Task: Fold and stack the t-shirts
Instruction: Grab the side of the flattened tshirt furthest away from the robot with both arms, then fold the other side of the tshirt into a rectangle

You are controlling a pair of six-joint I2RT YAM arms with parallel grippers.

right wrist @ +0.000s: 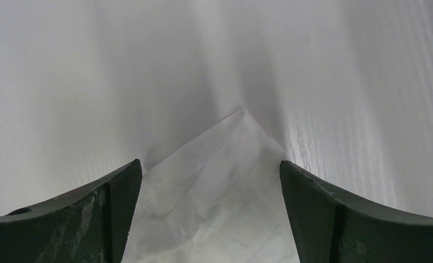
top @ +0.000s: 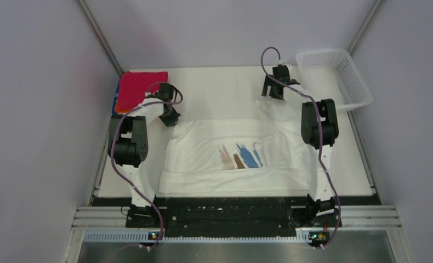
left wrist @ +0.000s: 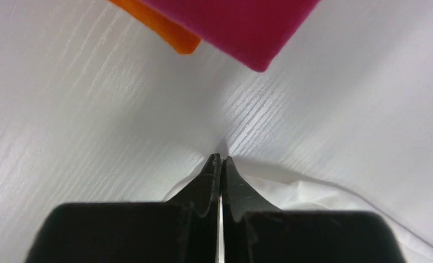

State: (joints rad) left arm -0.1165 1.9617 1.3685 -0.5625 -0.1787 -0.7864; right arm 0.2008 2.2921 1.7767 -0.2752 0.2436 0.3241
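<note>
A large white t-shirt (top: 203,159) with a brown and blue brush-stroke print lies spread flat on the table. My left gripper (top: 167,109) is at its far left corner, its jaws pressed together (left wrist: 221,159) with white cloth (left wrist: 313,192) at them. Just ahead lies the folded stack: a crimson shirt (top: 143,87) (left wrist: 241,22) on top, an orange one (left wrist: 165,27) under it, and a blue edge (top: 115,105). My right gripper (top: 273,92) is open (right wrist: 210,164) over the shirt's far right corner (right wrist: 225,192), which lies between the fingers.
A white plastic mesh basket (top: 321,53) stands at the far right corner of the table. The stack sits at the far left corner against the wall. Grey walls close in on both sides.
</note>
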